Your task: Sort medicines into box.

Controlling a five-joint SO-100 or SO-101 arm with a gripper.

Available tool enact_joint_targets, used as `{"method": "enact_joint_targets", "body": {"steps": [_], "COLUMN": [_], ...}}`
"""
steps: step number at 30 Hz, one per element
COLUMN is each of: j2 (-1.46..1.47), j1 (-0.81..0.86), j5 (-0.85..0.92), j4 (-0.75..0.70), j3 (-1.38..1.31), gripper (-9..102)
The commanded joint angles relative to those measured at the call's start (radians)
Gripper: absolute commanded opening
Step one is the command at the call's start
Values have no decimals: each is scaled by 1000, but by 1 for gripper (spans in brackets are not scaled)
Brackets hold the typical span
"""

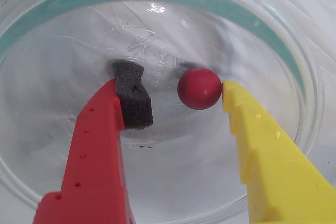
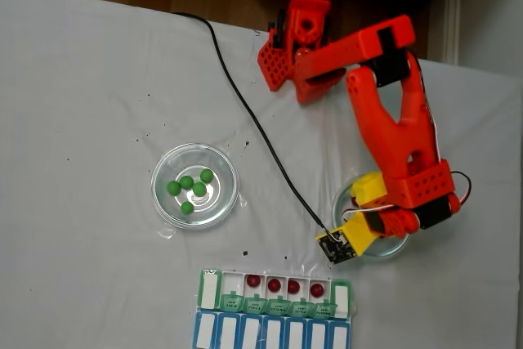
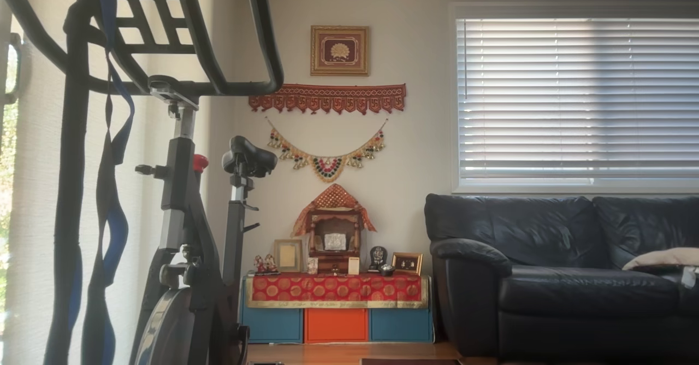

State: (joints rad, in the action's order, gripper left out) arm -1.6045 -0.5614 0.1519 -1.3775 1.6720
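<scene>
White cloth-covered table (image 2: 98,104); black leather sofa (image 3: 562,277) beneath blinds (image 3: 579,97).

Green balls (image 2: 187,182): 5, all in the glass dish (image 2: 163,206) toward the table's (image 2: 82,120) left side in the fixed view

Red balls: 5 total – 4 in the box (image 2: 210,290), one per compartment in its open row (image 2: 254,281), at the table's bottom edge; 1 more (image 1: 199,88) in a 2nd glass dish (image 1: 294,66), wrist view

Glass dishes: 2

Box: 1, w/ 1 green-lidded row & 1 blue row (image 2: 245,334)

Arm: 1, w/ 2 fingers – 1 red (image 1: 94,145), 1 yellow (image 1: 262,150)
</scene>
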Motion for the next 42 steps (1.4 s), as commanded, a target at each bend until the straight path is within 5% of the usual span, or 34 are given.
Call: {"method": "enact_joint_targets", "body": {"steps": [1,42], "j2": [-23,9], "j1": [-3,5], "j5": [3,11], "j4": [6,-28], "j3": [-6,-74], "gripper": [25,2]}}
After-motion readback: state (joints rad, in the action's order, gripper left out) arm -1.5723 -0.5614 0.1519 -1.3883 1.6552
